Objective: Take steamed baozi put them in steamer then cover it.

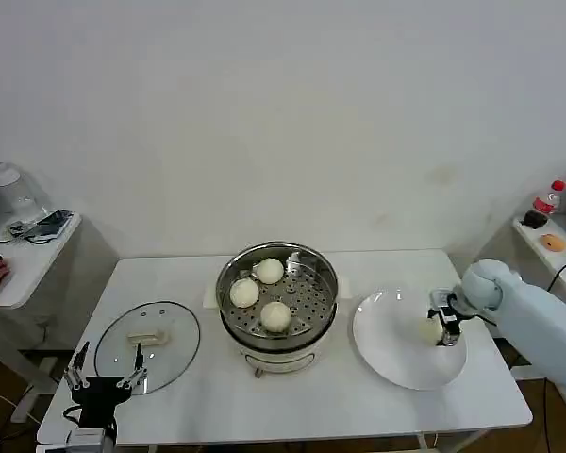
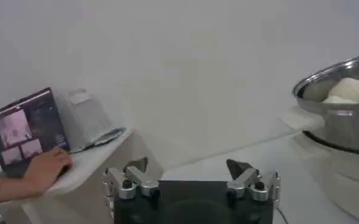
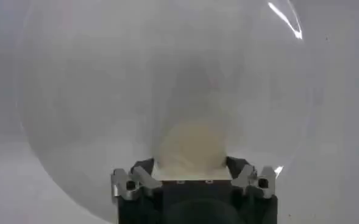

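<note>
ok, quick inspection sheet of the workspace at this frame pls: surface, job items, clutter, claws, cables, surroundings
Surface: white table, no spills seen.
Steamer: steamer at table centre, uncovered, three steamed baozi on its perforated tray.
Fourth bun: last baozi on the white plate to the steamer's right, between the right claw's fingers.
Lid: glass lid lies flat on the table left of the steamer.
Clutter: nothing seen on the table.
Right claw: right claw down on the plate, starting to close around the bun.
Left claw: left claw open, parked at the table's front-left edge near the lid.
Cables: some on both side desks, none on the table.
Surroundings: plain wall; a person's hand at a laptop on the left side desk.
</note>
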`<act>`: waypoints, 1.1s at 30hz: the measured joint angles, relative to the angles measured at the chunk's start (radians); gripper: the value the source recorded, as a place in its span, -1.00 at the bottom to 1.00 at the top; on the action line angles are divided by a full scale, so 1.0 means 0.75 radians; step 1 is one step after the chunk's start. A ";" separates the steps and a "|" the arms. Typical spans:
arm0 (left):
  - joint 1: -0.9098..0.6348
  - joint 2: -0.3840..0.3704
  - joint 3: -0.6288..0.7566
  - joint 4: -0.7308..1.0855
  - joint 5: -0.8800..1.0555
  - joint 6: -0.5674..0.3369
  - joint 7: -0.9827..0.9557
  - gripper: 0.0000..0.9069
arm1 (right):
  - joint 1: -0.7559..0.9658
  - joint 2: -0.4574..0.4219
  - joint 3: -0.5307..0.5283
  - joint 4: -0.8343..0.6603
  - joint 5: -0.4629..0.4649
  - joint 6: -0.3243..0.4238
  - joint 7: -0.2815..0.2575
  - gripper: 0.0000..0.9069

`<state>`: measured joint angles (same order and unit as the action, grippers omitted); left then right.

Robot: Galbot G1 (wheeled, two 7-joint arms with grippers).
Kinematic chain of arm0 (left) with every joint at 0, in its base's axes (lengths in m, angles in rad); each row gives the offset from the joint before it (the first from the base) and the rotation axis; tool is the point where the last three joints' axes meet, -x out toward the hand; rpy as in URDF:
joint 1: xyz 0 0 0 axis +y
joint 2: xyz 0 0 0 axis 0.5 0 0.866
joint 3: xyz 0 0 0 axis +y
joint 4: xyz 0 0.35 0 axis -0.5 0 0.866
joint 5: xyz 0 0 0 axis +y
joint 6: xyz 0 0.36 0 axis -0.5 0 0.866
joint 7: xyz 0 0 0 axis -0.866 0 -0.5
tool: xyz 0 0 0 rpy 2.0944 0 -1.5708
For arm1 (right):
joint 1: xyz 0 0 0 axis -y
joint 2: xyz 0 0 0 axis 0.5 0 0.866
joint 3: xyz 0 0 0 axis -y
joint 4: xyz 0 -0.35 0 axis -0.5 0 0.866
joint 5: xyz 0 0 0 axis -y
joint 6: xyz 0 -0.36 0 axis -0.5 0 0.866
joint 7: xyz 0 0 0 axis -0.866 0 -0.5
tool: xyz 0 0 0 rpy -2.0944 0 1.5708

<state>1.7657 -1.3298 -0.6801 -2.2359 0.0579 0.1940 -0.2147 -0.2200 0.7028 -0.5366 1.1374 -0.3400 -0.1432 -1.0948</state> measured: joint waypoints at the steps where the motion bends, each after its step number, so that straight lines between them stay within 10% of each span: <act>1: 0.001 0.000 -0.001 -0.002 0.000 0.000 0.000 1.00 | 0.001 0.000 0.000 0.001 0.001 -0.001 -0.001 0.42; 18: 0.013 0.004 -0.010 -0.031 -0.002 0.000 -0.001 1.00 | 0.219 -0.073 -0.132 0.151 0.122 -0.062 -0.039 0.44; 33: 0.001 0.015 -0.021 -0.052 -0.011 0.004 -0.003 1.00 | 0.807 0.056 -0.492 0.349 0.512 -0.256 0.019 0.49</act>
<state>1.7663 -1.3184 -0.6960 -2.2752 0.0494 0.1967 -0.2168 0.3856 0.7448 -0.9053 1.3990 0.0442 -0.3353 -1.0808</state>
